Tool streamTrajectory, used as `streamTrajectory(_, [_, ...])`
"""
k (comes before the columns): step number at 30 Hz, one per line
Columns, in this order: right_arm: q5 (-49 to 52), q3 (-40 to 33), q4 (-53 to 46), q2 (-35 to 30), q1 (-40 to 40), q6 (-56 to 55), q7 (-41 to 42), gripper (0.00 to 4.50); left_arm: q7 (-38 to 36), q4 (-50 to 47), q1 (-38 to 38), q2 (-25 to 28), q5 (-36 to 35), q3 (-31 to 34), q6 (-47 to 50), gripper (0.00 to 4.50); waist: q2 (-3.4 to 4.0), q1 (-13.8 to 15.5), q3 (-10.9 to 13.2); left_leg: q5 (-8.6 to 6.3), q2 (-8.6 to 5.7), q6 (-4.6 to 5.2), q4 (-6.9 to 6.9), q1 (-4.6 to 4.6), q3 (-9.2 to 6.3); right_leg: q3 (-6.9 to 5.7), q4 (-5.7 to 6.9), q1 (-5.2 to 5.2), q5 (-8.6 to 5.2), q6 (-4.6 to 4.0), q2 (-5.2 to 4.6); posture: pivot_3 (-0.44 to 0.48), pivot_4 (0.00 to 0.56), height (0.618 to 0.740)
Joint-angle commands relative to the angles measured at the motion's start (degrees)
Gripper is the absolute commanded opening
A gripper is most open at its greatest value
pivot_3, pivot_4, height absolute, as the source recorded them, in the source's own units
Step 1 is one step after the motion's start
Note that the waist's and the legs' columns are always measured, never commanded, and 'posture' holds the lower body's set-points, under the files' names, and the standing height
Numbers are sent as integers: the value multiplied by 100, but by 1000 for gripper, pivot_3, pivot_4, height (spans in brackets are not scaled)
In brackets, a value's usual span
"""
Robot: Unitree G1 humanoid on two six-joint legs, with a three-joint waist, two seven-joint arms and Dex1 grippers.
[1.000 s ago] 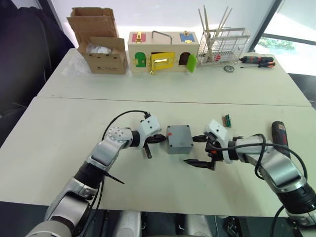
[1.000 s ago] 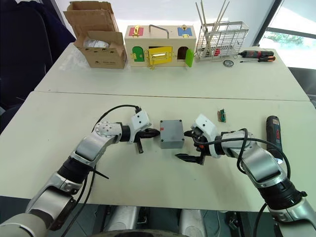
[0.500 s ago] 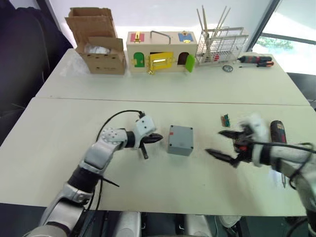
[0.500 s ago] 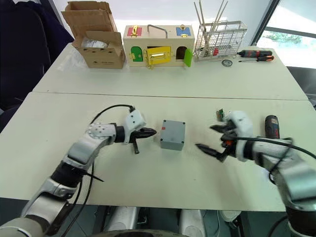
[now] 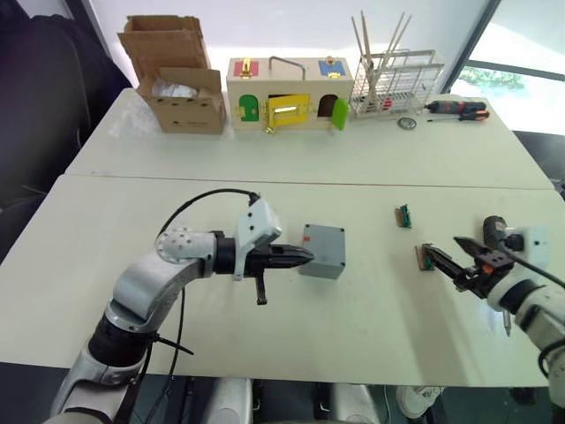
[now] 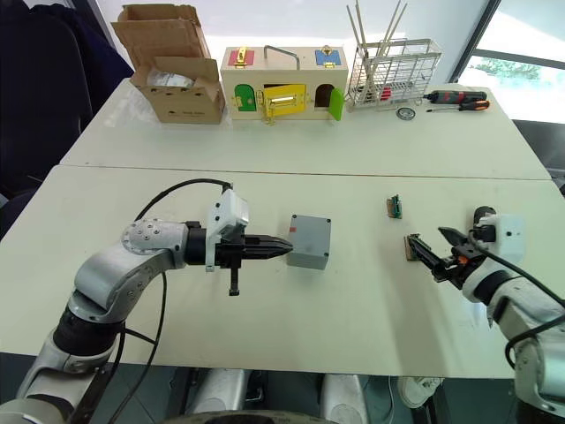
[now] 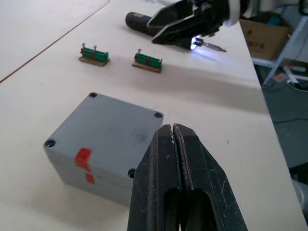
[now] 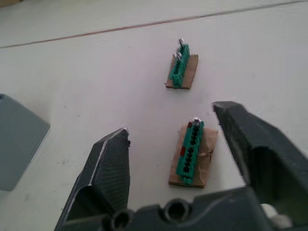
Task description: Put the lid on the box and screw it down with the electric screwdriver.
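The box (image 5: 321, 251) already wears its lid; the closed, empty left gripper (image 5: 300, 257) has come beside it, while the open, empty right gripper (image 5: 452, 259) has swung away toward the electric screwdriver.

1. The small grey plastic box (image 5: 321, 250) is sitting mid-table with its lid on.
2. The left gripper (image 5: 305, 257) is hovering just left of the box.
3. Two green terminal strips (image 5: 403, 215) (image 5: 425, 257) are lying to the box's right.
4. The right gripper (image 5: 458, 256) is hovering farther right, over the nearer strip.

Head eyes overlook table (image 5: 106, 265); wrist cameras sit low
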Motion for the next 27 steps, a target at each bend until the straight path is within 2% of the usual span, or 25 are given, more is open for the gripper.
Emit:
streamTrajectory(1, [-103,88,165,1,-105,-384,-79,2973,43,-153,-69,42,-59,-97,-29,0,0,3,0,0,-1,0,0,0,0,0,0,0,0,0,-1,0,150,728])
streamTrajectory(6, [-219,303,723,8,-377,-680,-188,2973,63,-206,-90,189,-24,-193,-38,0,0,0,0,-14,0,24,1,0,0,1,0,1,0,0,-1,0,150,728])
streamTrajectory(14, [-143,455,862,34,-451,-748,-284,2973,78,-278,-53,361,-103,-185,-8,0,1,2,0,-1,0,3,0,0,0,1,0,0,0,0,-1,0,150,728])
streamTrajectory(17, [-112,448,972,49,-540,-772,-333,2224,101,-285,-44,389,-120,-195,2,0,1,-3,0,-2,1,3,0,0,-1,1,0,0,0,0,-1,0,150,728])
streamTrajectory(21, [-72,436,1020,114,-578,-804,-404,230,127,-285,-45,401,-128,-204,8,0,1,3,0,-2,0,3,0,0,-1,1,0,0,0,0,-1,0,150,728])
streamTrajectory(22, [-62,433,1023,127,-583,-809,-425,41,129,-282,-44,408,-134,-202,6,0,1,0,0,-2,0,3,0,0,0,1,0,0,0,0,-1,0,150,728])
streamTrajectory(27, [-75,480,995,142,-530,-808,-436,41,149,-259,-43,423,-124,-218,-8,0,1,1,0,-1,1,2,0,0,0,1,0,0,0,0,-1,0,150,728])
